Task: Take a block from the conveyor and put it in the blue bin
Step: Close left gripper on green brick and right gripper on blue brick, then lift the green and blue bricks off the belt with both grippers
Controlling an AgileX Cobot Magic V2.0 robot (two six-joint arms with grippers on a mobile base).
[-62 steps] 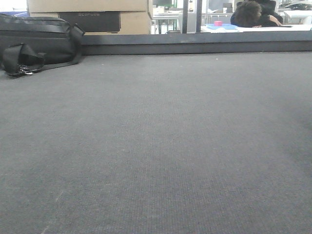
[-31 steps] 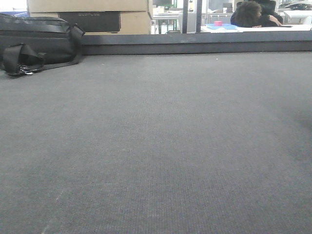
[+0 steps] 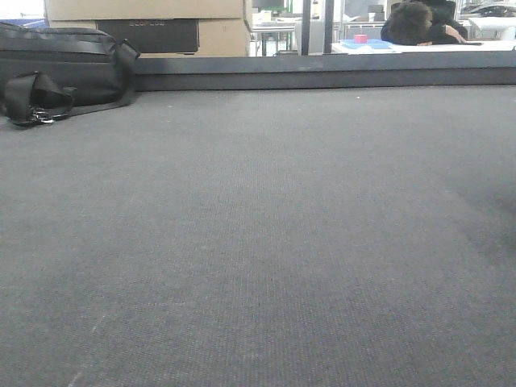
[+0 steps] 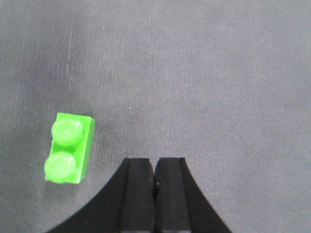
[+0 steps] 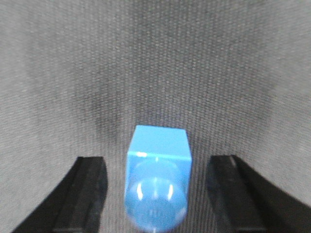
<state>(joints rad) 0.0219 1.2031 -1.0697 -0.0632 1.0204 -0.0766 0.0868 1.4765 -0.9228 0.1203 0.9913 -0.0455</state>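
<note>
Belt: grey conveyor (image 3: 258,242); front view unchanged over the last second, so no grab yet.
Right gripper (image 5: 158,194): jaws wide, straddling the blue block (image 5: 156,184) on the belt, gaps on both sides.
Left gripper (image 4: 154,191): jaws pressed together, empty; green block (image 4: 70,148) beside it.

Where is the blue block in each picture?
Front view: not in it.
Left wrist view: not in it; a green block lies there instead.
Right wrist view: bottom middle, the blue block inside the open right gripper.
Shared landmark: the grey woven conveyor under everything.
</note>
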